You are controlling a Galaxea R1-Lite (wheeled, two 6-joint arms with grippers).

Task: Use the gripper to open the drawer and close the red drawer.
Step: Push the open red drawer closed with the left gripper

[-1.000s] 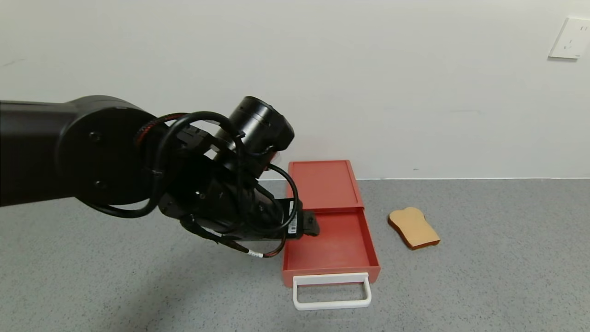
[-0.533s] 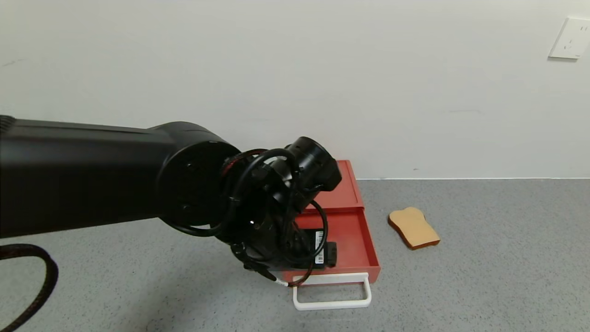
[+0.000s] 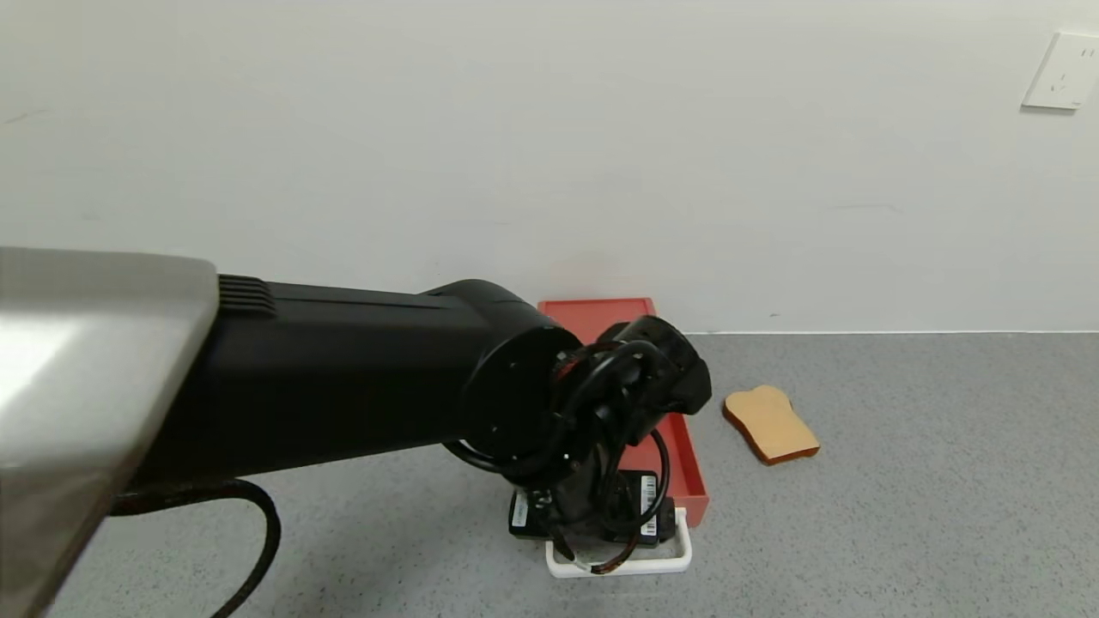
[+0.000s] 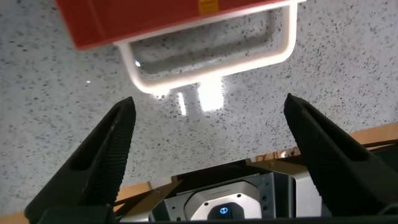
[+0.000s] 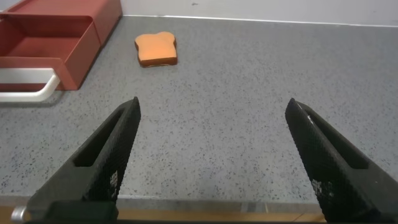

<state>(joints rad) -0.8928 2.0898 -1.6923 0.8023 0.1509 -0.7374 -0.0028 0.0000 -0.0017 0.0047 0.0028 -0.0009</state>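
Observation:
The red drawer (image 3: 689, 468) stands pulled out of its red housing (image 3: 592, 311) against the wall, with its white loop handle (image 3: 680, 560) at the front. My left gripper (image 3: 601, 525) hangs over the handle, and the arm hides most of the tray. In the left wrist view the gripper (image 4: 209, 102) is open and empty. Its fingers (image 4: 106, 155) straddle bare table just short of the handle (image 4: 205, 70) and the drawer front (image 4: 155, 18). My right gripper (image 5: 212, 104) is open and empty, low near the table's front edge; it sees the drawer (image 5: 50, 43) off to one side.
A tan toast-shaped slice (image 3: 770, 425) lies on the grey speckled table to the right of the drawer, also in the right wrist view (image 5: 155, 48). A white wall socket (image 3: 1062, 72) is at the upper right. The table's front edge (image 5: 249, 214) is close under the right gripper.
My left arm has swung right and toward the table's front, from over the open tray's left side to above the white handle. The drawer and toast have not moved.

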